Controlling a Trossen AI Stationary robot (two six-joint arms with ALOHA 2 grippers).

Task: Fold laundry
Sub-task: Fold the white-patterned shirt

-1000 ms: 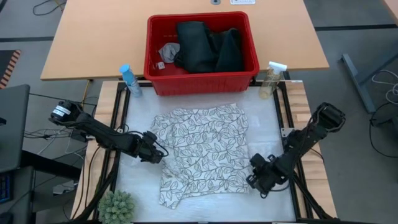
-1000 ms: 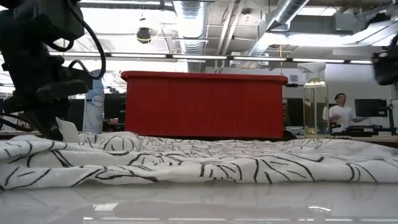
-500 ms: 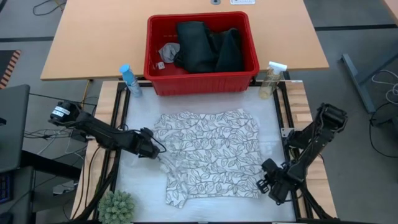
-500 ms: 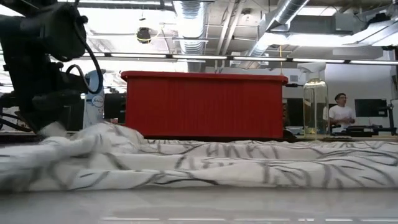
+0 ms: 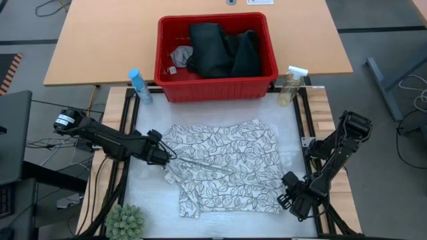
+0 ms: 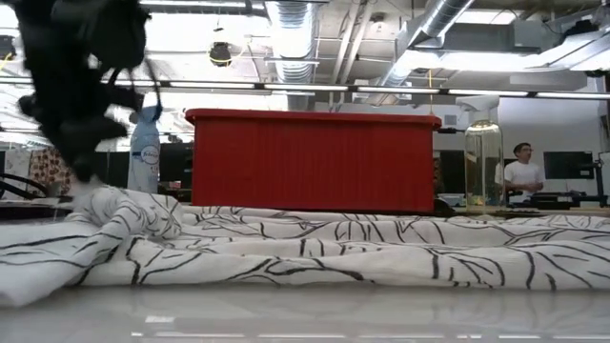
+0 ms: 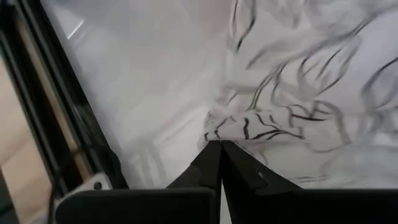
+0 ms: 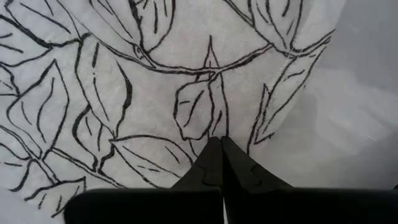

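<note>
The white cloth with grey leaf print (image 5: 223,167) lies spread on the white table top (image 5: 150,193). My left gripper (image 5: 164,157) is shut on the cloth's left edge, which it holds raised. My right gripper (image 5: 287,195) is shut on the cloth by its near right corner. In the low view the left arm (image 6: 81,95) stands over a raised peak of cloth (image 6: 114,205). The dark jeans (image 5: 223,50) and a small grey cloth (image 5: 181,55) lie inside the red basket (image 5: 167,87) beyond the table's far edge. My left gripper pinches a bunched bit of the cloth's left edge (image 7: 239,127) between its two fingers, slanting down from the table's left side. That bit is lifted off the table and drawn into creases toward the cloth's middle; the remainder lies on the table. My right gripper pinches the cloth close to its near right corner (image 8: 211,121) between the two fingers, from above, pointing down. The cloth around the fingers lies flat on the table; one layer or several, I cannot tell.
A blue spray bottle (image 5: 139,85) stands at the far left corner and a clear one (image 5: 291,83) at the far right. A small green plant (image 5: 125,222) sits at the near left corner. Black frame rails (image 5: 128,120) run along both sides. A person (image 6: 519,171) stands far behind.
My right gripper has gone toward the table's right and near edges with the cloth's corner, so the cloth has slid right and spread out. My left gripper has risen and tipped, lifting the cloth's left edge into a creased peak.
</note>
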